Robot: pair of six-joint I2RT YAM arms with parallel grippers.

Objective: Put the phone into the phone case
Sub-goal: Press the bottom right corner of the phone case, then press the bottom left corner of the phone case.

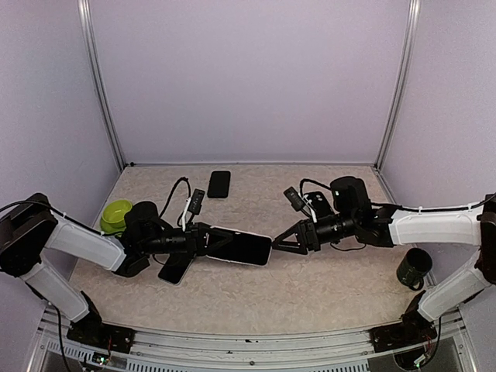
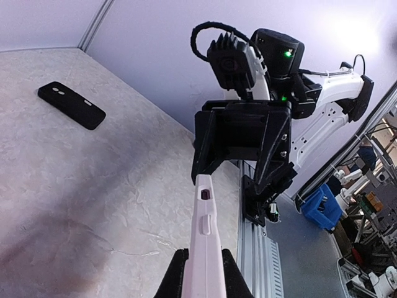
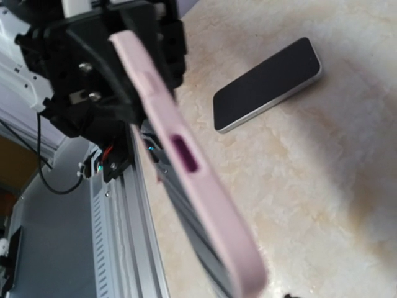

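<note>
Two arms meet over the middle of the table [image 1: 325, 302]. The left gripper [image 1: 203, 239] is closed tight on one end of the pink phone case [image 1: 240, 248] and holds it clear of the surface, its long axis pointing toward the right arm. From above, the upward face of the case looks dark inside a pale rim; the wrist views show it edge-on, with side cut-outs visible. The right gripper [image 1: 277, 242] faces the free end of the case with its jaws spread apart and nothing clamped between them. Its tips are right at that end, but contact cannot be confirmed. The phone [image 1: 174, 271] lies flat on the table, dark screen up and pale edge showing, partly under the left wrist and apart from the case. A flat black object [image 1: 219, 184] lies near the back wall, well away from both grippers; the left wrist view shows two small holes in it, and whether it is a case or a handset cannot be told. A green bowl [image 1: 116, 215] sits at the left side beside the left arm. A dark cup [image 1: 413, 267] stands at the right side near the right arm.
</note>
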